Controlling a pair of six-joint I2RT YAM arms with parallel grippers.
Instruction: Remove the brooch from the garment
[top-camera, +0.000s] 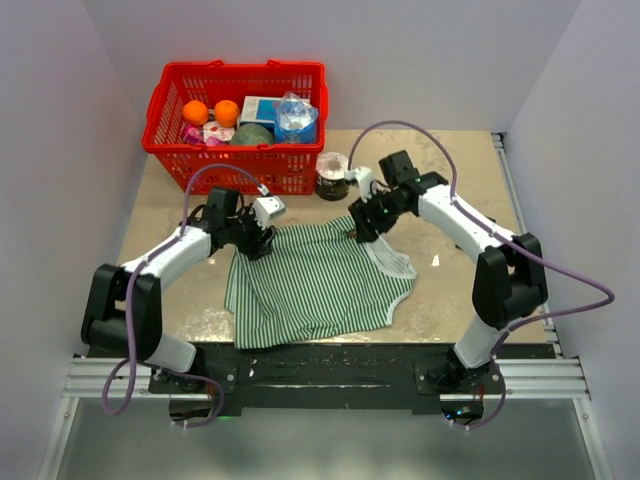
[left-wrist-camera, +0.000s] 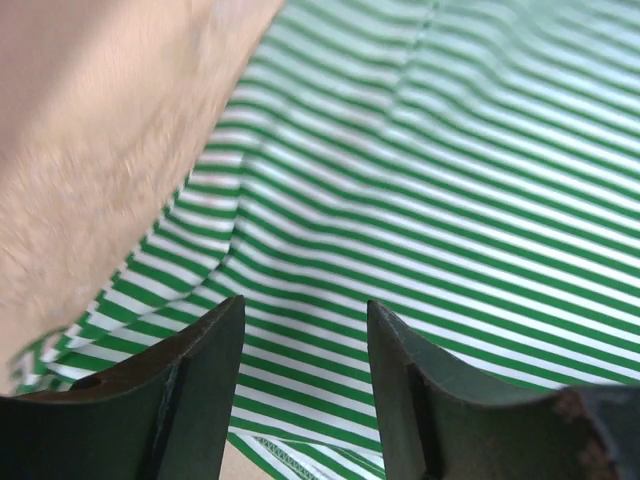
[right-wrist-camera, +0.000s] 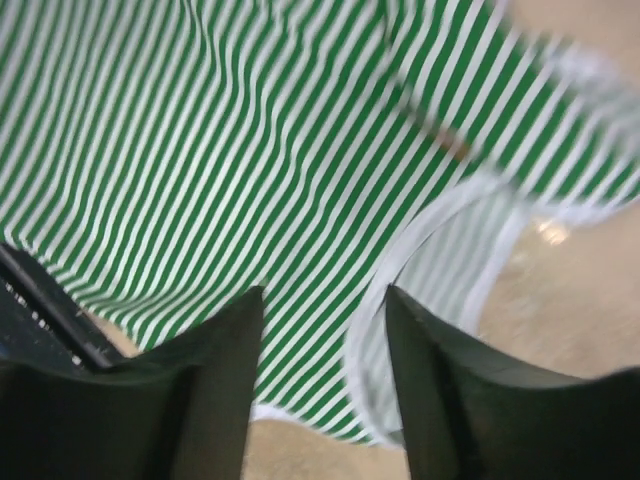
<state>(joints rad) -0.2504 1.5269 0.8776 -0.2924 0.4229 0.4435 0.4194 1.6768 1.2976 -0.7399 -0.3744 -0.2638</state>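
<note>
The garment (top-camera: 315, 290) is spread on the desk (top-camera: 450, 180) so the brooch (right-wrist-camera: 456, 147), probably the blurred brownish spot by the white trim (right-wrist-camera: 400, 245), can be reached. Both jaws are held released and empty above it.

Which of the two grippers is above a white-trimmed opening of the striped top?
The right gripper: the white trim of the garment curves past just below its open jaws. The left gripper faces only plain stripes.

Red basket (top-camera: 232, 166) w/ oranges (top-camera: 195, 112), sm. dark container (top-camera: 331, 180) beside it.
</note>
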